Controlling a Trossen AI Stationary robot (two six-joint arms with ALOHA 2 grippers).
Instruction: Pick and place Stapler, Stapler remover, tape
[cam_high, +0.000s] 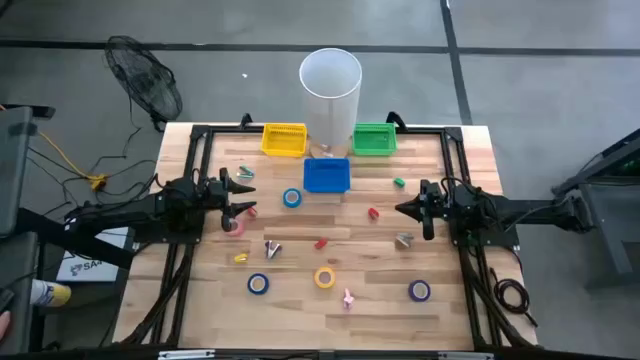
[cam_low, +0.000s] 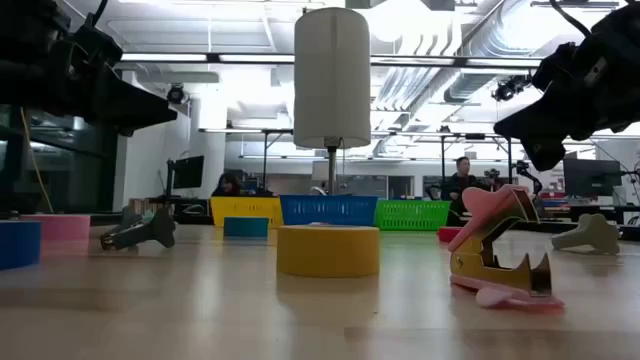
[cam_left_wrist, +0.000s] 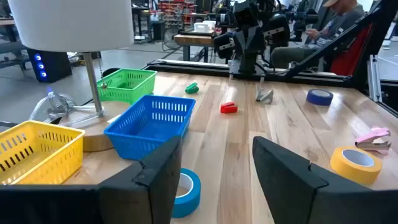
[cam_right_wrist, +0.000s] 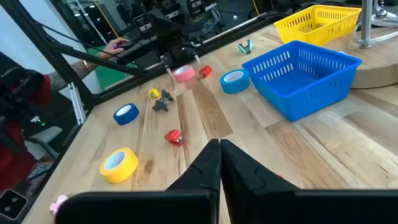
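Baskets yellow (cam_high: 284, 139), blue (cam_high: 327, 175), green (cam_high: 375, 138) hold nothing; left gripper (cam_high: 243, 194) released, right gripper (cam_high: 402, 209) clenched, empty.

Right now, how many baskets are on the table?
3, all at the far edge near the white lamp: a yellow basket left of the lamp, a green basket right of it, and a blue basket just in front. None seem hidden.

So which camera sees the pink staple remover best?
The low view: the pink remover sits close and big there, side on, so its metal teeth show. From high up it is only a tiny pink speck near the table's front edge. The left wrist view catches it small at the edge; the right wrist barely shows it.
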